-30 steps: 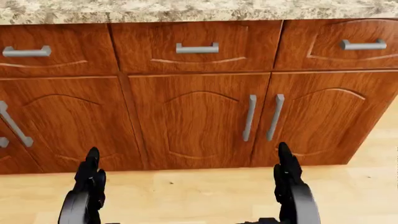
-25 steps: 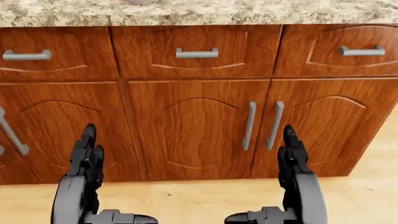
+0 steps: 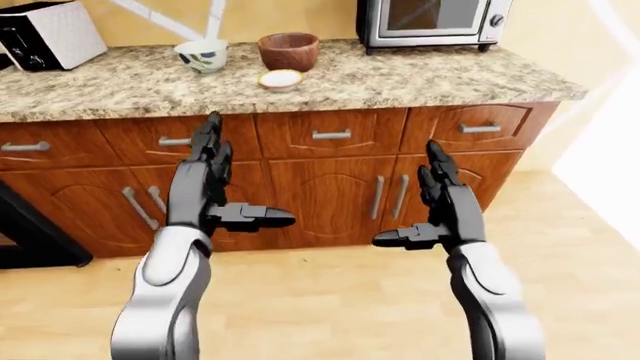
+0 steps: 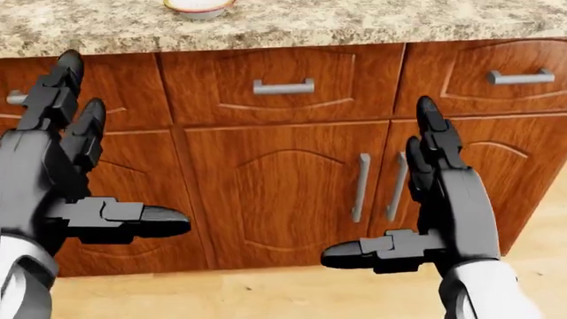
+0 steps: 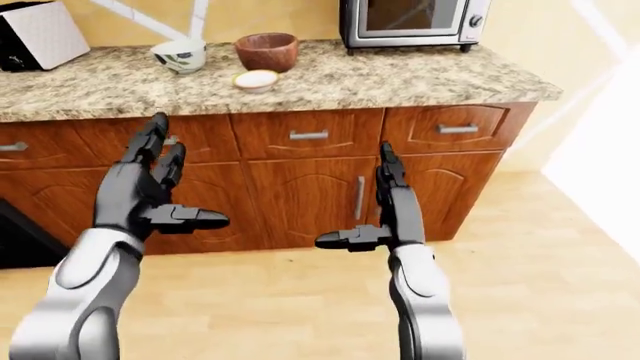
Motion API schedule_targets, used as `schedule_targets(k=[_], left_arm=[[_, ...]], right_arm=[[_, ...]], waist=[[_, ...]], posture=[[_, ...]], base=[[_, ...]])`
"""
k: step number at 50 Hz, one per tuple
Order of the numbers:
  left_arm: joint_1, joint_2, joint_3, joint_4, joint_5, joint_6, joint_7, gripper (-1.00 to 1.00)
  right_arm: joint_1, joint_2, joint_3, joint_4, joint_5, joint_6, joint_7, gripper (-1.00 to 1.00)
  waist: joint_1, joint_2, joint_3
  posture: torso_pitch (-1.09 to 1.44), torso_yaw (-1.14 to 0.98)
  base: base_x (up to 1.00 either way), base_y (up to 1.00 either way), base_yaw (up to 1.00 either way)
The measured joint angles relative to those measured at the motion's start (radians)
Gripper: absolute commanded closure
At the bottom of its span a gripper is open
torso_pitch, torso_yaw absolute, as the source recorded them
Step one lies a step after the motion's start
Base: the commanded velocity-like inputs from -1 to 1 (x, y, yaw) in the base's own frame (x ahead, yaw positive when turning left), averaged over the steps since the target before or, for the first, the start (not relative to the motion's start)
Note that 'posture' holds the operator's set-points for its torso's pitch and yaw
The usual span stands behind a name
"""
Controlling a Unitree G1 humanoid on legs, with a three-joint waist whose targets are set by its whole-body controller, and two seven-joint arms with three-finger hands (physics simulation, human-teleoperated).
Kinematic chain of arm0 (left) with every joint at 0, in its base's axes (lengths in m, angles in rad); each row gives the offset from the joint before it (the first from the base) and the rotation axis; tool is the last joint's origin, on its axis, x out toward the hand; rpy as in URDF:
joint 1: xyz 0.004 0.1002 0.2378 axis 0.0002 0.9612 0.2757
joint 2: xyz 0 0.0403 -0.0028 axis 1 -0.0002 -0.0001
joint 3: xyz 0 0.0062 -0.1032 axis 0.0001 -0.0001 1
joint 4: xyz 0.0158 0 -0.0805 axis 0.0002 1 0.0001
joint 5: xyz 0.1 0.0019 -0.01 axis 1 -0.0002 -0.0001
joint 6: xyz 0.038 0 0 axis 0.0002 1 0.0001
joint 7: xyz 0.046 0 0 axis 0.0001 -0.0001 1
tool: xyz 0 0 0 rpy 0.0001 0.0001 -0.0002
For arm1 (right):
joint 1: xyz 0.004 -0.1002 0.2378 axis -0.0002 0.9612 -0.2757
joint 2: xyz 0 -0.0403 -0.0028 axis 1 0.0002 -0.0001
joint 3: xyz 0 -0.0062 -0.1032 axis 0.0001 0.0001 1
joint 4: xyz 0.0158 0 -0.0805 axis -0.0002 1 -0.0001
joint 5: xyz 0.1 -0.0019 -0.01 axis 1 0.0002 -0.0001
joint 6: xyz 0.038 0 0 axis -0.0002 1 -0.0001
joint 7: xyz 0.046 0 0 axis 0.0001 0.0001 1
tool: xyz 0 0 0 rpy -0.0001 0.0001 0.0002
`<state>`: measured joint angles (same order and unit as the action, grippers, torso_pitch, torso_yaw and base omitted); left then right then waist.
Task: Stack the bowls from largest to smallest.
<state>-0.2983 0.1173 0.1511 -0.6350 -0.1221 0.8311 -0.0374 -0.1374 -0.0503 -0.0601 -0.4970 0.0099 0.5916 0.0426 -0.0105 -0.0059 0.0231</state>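
Nearest the cameras, the left hand (image 3: 212, 196) and the right hand (image 3: 438, 212) are raised with fingers spread and thumbs turned inward — both empty, touching nothing. Just past the fingertips stands the wooden cabinet (image 3: 330, 180) with its drawers and doors, and above them the granite counter (image 3: 450, 79).

All three bowls sit well beyond the fingers, up and to the left hand's side of the counter: a small pale bowl (image 3: 281, 79) nearest the edge, a brown wooden bowl (image 3: 288, 50) just behind it, and a white patterned bowl (image 3: 202, 55) to its left. They lie apart, none nested.

The bowls look rigid and light; the patterned one is likely ceramic — brittle and slick. A grip across the rim, thumb inside, seems safest.
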Motion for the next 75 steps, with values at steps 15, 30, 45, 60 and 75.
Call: schedule_targets(k=[15,30,45,60,75], left_arm=[[-0.157,0.081,0.063,-0.114,-0.103,0.239,0.059,-1.0],[-0.32,0.152,0.16,-0.174,-0.277,0.417,0.138,-1.0],[-0.375,0.272,0.255,-0.185,-0.577,0.479,0.297,-1.0],[-0.377,0.398,0.252,-0.13,-0.801,0.426,0.492,-1.0],[-0.428,0.45,0.173,-0.114,-0.893,0.398,0.555,-1.0]], right_arm=[[-0.123,-0.03,-0.035,-0.096,0.073,0.197,-0.02,-1.0],[-0.233,-0.084,-0.095,-0.233,0.154,0.341,-0.064,-1.0],[-0.338,-0.131,-0.143,-0.337,0.224,0.481,-0.119,-1.0],[-0.321,-0.145,-0.166,-0.331,0.324,0.457,-0.148,-1.0],[-0.324,-0.161,-0.156,-0.324,0.322,0.443,-0.162,-1.0]], waist=[[-0.012,0.07,0.022],[-0.005,0.026,0.057],[0.065,0.087,0.008],[0.035,0.048,0.006],[-0.029,0.041,0.027]], posture=[[0.0,0.0],[0.0,0.0],[0.0,0.0],[0.0,0.0],[0.0,0.0]], base=[[0.58,0.5,0.0],[0.57,0.13,0.0],[0.01,0.61,0.0],[0.0,0.08,-0.06],[0.24,0.0,0.0]])
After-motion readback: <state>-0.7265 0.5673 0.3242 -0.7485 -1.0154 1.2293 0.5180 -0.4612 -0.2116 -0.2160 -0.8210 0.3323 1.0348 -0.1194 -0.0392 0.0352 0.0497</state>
